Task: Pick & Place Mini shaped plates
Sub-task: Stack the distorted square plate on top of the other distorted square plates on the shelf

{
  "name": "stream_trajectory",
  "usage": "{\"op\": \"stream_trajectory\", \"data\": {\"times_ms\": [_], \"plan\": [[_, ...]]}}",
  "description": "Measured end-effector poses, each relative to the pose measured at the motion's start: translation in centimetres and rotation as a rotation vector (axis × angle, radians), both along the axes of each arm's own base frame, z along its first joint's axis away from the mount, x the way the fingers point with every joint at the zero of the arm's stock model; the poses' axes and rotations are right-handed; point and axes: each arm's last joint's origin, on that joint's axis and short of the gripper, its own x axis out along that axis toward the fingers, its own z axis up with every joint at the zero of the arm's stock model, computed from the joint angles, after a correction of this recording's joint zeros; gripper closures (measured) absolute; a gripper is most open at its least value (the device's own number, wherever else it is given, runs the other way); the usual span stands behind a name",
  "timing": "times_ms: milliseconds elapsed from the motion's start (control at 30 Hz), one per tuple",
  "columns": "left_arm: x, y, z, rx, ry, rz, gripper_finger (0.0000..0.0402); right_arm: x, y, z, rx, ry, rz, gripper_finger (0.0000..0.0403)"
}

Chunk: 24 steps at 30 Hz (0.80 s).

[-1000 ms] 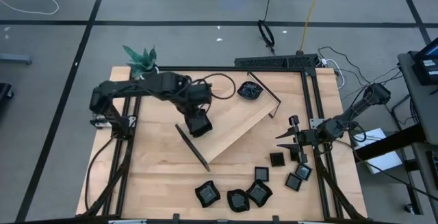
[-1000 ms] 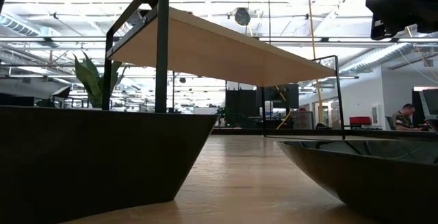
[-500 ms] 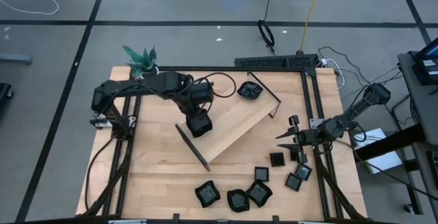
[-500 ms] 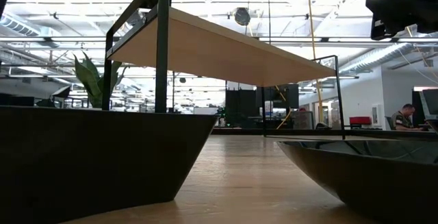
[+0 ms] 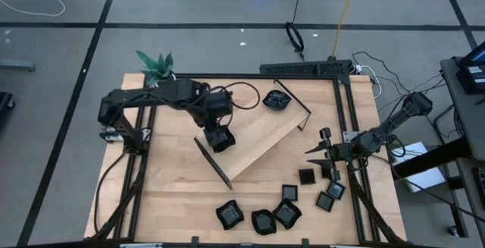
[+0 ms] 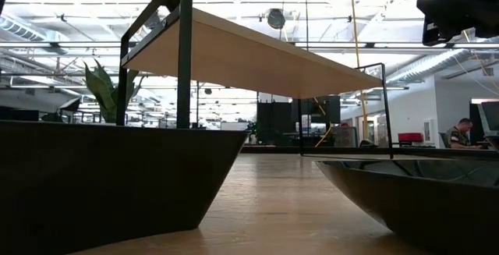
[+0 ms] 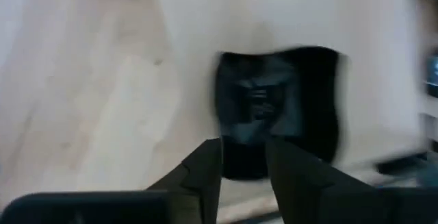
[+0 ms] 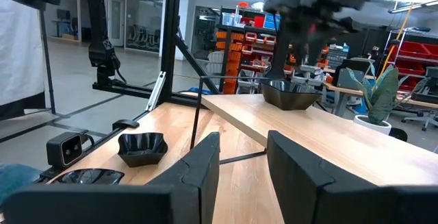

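Centrally in the high view, the pale wooden tray (image 5: 261,143) lies diagonally, with the left gripper (image 5: 218,139) over its lower-left end; its fingers (image 7: 205,172) stand slightly parted just above 1 black plate (image 7: 277,111), not gripping it. The right gripper (image 5: 327,152) waits at right, fingers parted and empty, while about 7 mini shaped plates (image 5: 276,213) sit along the bottom edge.

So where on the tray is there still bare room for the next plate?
The tray is bare from the left gripper and its plate to the plate at the far end. The loose plates crowd the table's front.
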Motion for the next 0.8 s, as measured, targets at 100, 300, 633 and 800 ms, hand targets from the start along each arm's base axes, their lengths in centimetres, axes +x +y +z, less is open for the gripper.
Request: {"op": "stream_trajectory", "data": {"times_ms": [100,300,633,800], "plan": [[-0.9,-1.1,1.2,-0.072,-0.054,-0.012,0.0268,0.0,0.0,0.0,0.000,0.000,0.000,0.0291],[-2.2,-5.3,2.6,-0.085,-0.118,-0.082,0.0263,0.0,0.0,-0.1,-0.001,0.014,0.001,0.0291],[-1.3,-16.2,1.7,-0.064,-0.308,-0.231,0.0263,0.0,0.0,-0.2,0.007,0.020,0.002,0.0291],[0.8,-22.3,-1.6,-0.092,-0.364,-0.323,0.0263,0.0,0.0,-0.1,0.010,0.014,0.002,0.0291]]}}
